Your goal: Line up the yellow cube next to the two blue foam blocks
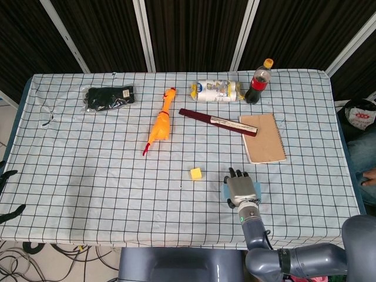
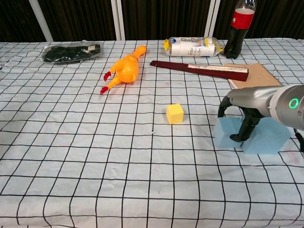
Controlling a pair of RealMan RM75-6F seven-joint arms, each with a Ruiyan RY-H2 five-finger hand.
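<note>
Chest view: our right hand (image 2: pixel 247 116) arches over the two blue foam blocks (image 2: pixel 251 135), fingers (image 2: pixel 237 136) curled down onto the foam; whether they grip it we cannot tell.
Left hand: not in sight in the chest view, its fingers at the far left edge of the head view.
Yellow cube (image 2: pixel 174 113): alone on the checked cloth (image 2: pixel 95 156), to the left of the blocks and well apart from them.
Step in hand: we judge the blocks are being squared up; press lightly, foam gives.
Writing: the cola bottle (image 2: pixel 238 26) bears a red label, the white packet (image 2: pixel 192 46) some print, both unreadable.

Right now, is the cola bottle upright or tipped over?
Upright: the cola bottle stands on its base at the table's far edge, yellow cap on top.
</note>
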